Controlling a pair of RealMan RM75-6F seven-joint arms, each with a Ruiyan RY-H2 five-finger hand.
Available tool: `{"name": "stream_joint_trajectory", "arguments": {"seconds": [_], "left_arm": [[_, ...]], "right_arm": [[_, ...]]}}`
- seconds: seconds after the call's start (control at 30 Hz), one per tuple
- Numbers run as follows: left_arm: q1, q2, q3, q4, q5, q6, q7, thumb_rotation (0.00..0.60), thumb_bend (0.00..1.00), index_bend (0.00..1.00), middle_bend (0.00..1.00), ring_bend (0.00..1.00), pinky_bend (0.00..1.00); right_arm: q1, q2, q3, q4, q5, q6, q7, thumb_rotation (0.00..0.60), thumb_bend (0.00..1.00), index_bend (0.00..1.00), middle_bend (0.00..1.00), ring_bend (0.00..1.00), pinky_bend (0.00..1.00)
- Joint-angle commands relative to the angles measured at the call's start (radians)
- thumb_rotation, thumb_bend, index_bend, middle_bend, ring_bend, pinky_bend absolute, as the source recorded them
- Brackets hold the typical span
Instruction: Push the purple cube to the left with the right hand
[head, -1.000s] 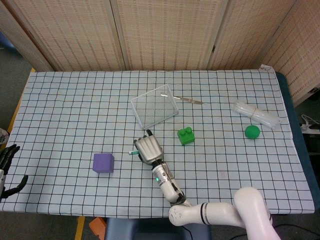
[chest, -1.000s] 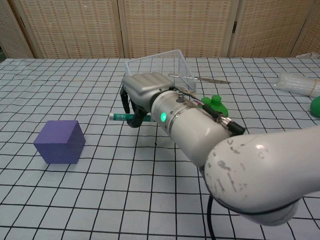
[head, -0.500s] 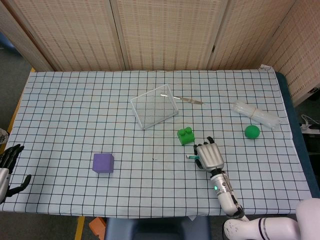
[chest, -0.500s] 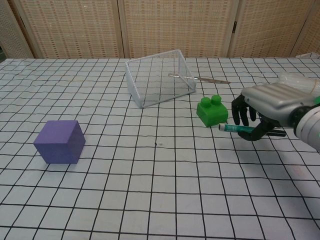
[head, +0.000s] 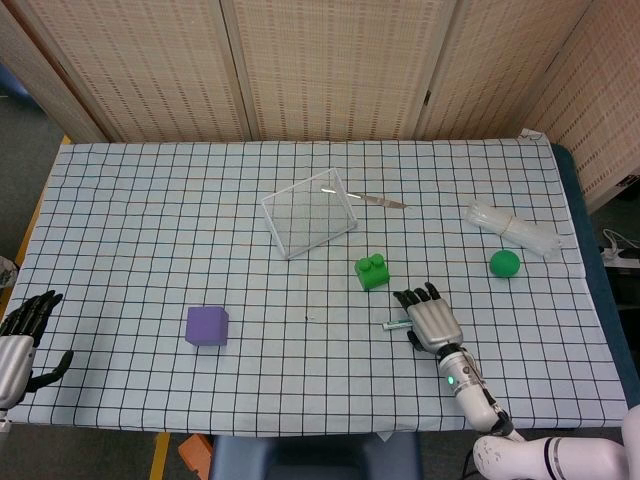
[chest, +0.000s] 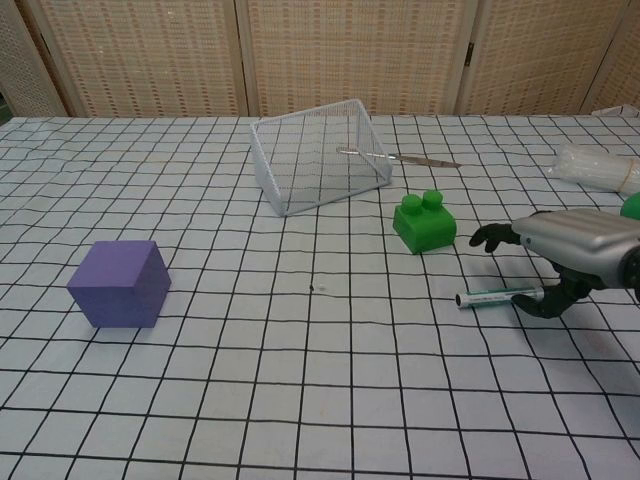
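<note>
The purple cube (head: 207, 326) (chest: 120, 283) stands alone on the checked cloth at the front left. My right hand (head: 432, 320) (chest: 570, 255) is far to its right, past the green brick, with its fingers stretched out toward the left. A teal-tipped pen (head: 395, 325) (chest: 497, 296) lies on the cloth just under that hand, its right end beside the thumb. My left hand (head: 20, 345) hangs off the table's front left edge with fingers apart, holding nothing.
A tipped wire basket (head: 310, 212) (chest: 320, 168) sits mid-table with a thin metal tool (head: 378, 202) behind it. A green brick (head: 372, 271) (chest: 424, 221) is next to my right hand. A green ball (head: 504, 263) and a clear plastic bundle (head: 512, 230) lie at the right.
My right hand swept from beside the cube to the right side of the table carrying the pen. Its fingers have now spread and the pen lies on the cloth.
</note>
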Motion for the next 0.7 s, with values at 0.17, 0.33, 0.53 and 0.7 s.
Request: {"name": "stream_joint_trajectory", "arguments": {"seconds": [0.17, 0.33, 0.53, 0.7], "left_arm": [[0.013, 0.007, 0.000, -0.008, 0.006, 0.031, 0.011, 0.600, 0.38, 0.00, 0.00, 0.00, 0.13], [0.024, 0.033, 0.012, -0.047, -0.031, 0.004, 0.067, 0.600, 0.38, 0.00, 0.00, 0.00, 0.13], [0.034, 0.040, 0.007, -0.115, -0.066, 0.020, 0.197, 0.600, 0.38, 0.00, 0.00, 0.00, 0.14], [0.054, -0.011, 0.001, -0.086, -0.001, 0.115, 0.236, 0.600, 0.38, 0.00, 0.00, 0.00, 0.12]], "right_arm": [[-0.086, 0.131, -0.011, -0.169, -0.171, 0.159, 0.083, 0.600, 0.24, 0.00, 0.01, 0.00, 0.00], [-0.236, 0.217, -0.051, -0.167, -0.380, 0.412, 0.184, 0.600, 0.21, 0.00, 0.00, 0.00, 0.00], [-0.377, 0.209, -0.095, 0.041, -0.467, 0.552, 0.277, 0.600, 0.21, 0.00, 0.00, 0.00, 0.00], [-0.389, 0.271, -0.074, 0.010, -0.484, 0.518, 0.350, 0.600, 0.20, 0.00, 0.00, 0.00, 0.00]]}}
